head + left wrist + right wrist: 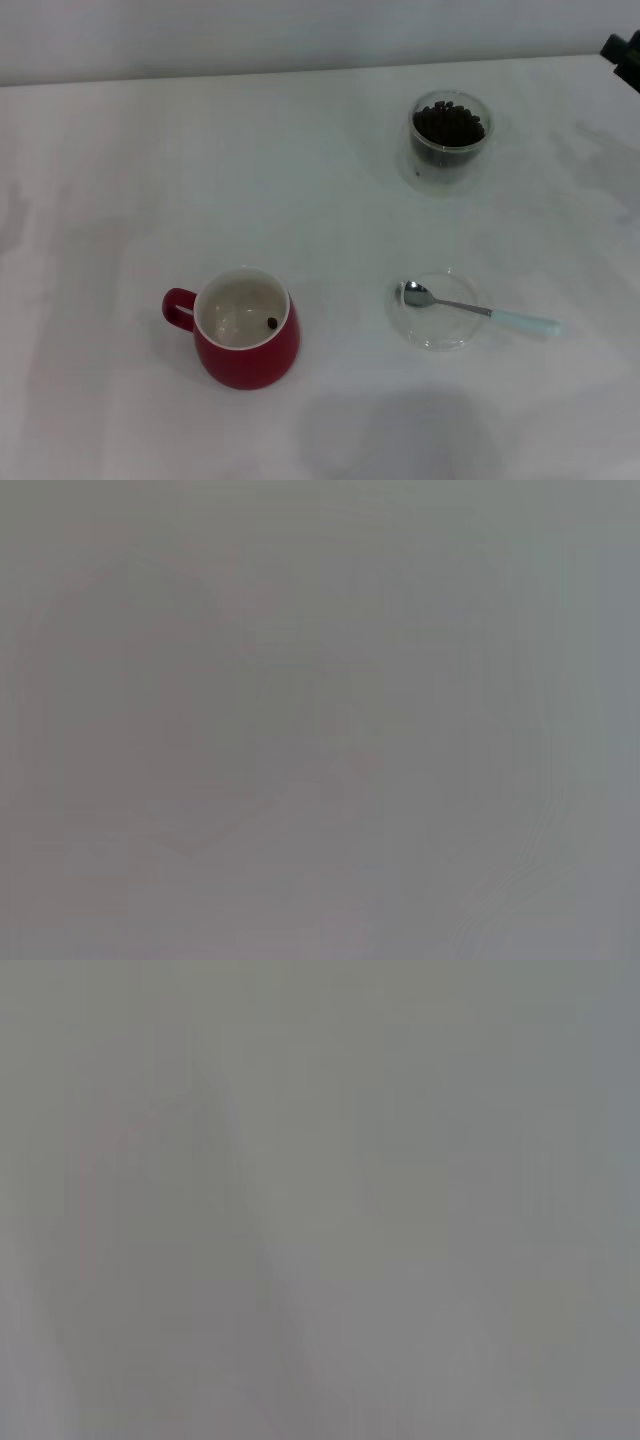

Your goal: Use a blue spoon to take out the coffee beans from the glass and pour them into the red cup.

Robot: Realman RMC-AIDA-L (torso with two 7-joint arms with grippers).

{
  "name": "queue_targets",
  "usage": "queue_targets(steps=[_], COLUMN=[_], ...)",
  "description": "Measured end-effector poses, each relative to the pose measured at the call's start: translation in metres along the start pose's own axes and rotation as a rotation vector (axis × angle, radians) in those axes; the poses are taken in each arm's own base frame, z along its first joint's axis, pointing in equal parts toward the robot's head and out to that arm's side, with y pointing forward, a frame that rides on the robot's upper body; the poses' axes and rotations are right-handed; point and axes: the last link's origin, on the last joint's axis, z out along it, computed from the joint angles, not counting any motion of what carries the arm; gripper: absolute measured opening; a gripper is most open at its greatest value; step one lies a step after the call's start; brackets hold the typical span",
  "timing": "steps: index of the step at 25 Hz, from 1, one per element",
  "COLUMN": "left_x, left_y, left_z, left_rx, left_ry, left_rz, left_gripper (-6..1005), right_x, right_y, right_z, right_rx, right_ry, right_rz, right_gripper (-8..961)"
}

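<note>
White surface point(150, 160) carried glass point(450, 140) of beans point(449, 123) far right, spoon point(475, 309) on saucer point(435, 310), cup point(245, 340) near left. Right hand point(625, 55) at far edge, gripper part open.

A white table point(150, 180) runs back to a pale wall point(250, 30).

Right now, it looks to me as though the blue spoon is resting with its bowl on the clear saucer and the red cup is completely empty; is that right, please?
Not quite. The red cup is not empty: the head view shows one coffee bean inside it. The rest holds: the blue spoon rests with its bowl on the clear saucer.
</note>
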Motion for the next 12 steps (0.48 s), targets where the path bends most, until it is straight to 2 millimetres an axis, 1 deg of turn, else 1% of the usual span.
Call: queue_targets(steps=[4, 7, 9, 12], left_x=[0.0, -0.001, -0.004, -0.006], left_y=[0.002, 0.001, 0.002, 0.002], left_z=[0.0, 0.0, 0.0, 0.0], left_rx=[-0.009, -0.008, -0.008, -0.008], left_ry=[-0.003, -0.004, -0.022, -0.035], left_rz=[0.002, 0.003, 0.004, 0.001], left_gripper=[893, 893, 893, 893], right_x=[0.012, 0.017, 0.02, 0.022], right_y=[0.002, 0.003, 0.004, 0.004], right_z=[0.009, 0.015, 0.019, 0.023], right_rx=[0.098, 0.197, 0.259, 0.342], right_ry=[-0.077, -0.119, -0.138, -0.152], right_rz=[-0.161, -0.32, -0.395, -0.458], right_gripper=[472, 659, 698, 758])
